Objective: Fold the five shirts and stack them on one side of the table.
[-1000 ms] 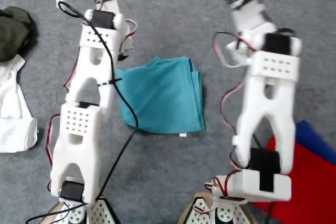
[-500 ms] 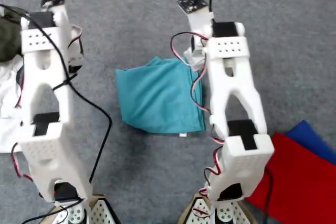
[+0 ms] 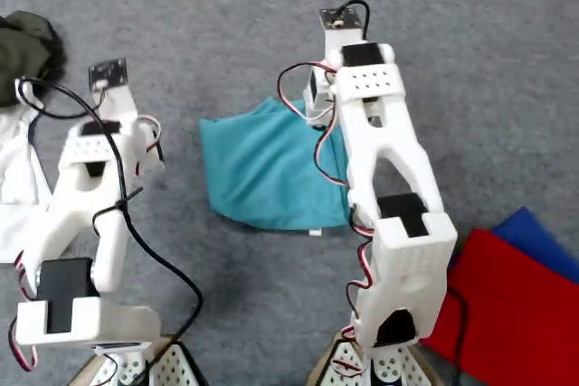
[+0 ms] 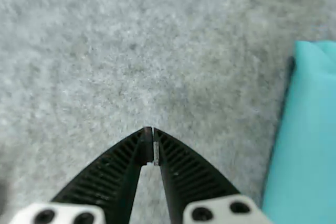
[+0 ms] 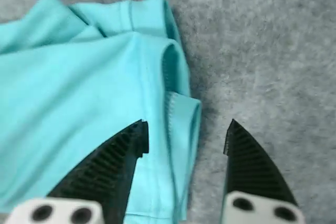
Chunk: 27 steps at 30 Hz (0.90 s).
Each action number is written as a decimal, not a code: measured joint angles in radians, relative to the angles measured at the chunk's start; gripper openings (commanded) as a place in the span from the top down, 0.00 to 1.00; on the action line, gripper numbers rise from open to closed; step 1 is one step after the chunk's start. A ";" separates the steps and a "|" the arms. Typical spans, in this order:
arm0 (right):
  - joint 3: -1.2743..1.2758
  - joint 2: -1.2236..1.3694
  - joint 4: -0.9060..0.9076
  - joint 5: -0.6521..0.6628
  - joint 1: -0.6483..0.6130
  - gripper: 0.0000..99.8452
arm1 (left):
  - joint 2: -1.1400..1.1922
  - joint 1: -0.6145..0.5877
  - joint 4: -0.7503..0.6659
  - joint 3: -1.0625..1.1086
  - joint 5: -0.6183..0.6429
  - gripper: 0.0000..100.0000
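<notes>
Grey felt covers the table (image 3: pixel 507 70), and we see the teal shirt (image 3: pixel 267 169) lying folded near its middle. Our left gripper (image 4: pixel 150 142) hangs over bare felt just beside that shirt, jaws pressed together on nothing. Our right gripper (image 5: pixel 187 125) stands wide open above the shirt's folded edge, holding nothing. At the left edge lie a white shirt (image 3: pixel 23 178) and a dark green shirt (image 3: pixel 27 51). A red shirt (image 3: pixel 516 305) and a blue shirt (image 3: pixel 529 228) lie at the near right corner.
</notes>
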 measured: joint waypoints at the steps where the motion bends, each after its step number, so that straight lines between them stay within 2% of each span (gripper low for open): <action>1: 0.000 0.006 -0.006 -0.015 -0.003 0.75 | 0.000 0.000 -0.034 0.018 0.008 0.98; 10: 0.000 0.021 -0.057 -0.100 -0.005 0.76 | 0.009 -0.011 -0.086 0.021 0.018 0.98; 17: 0.000 0.081 -0.060 -0.112 -0.003 0.96 | 0.009 -0.011 -0.094 0.021 0.018 0.98; 27: -0.029 0.089 -0.095 -0.123 -0.002 0.97 | 0.014 -0.011 -0.094 0.021 0.018 0.98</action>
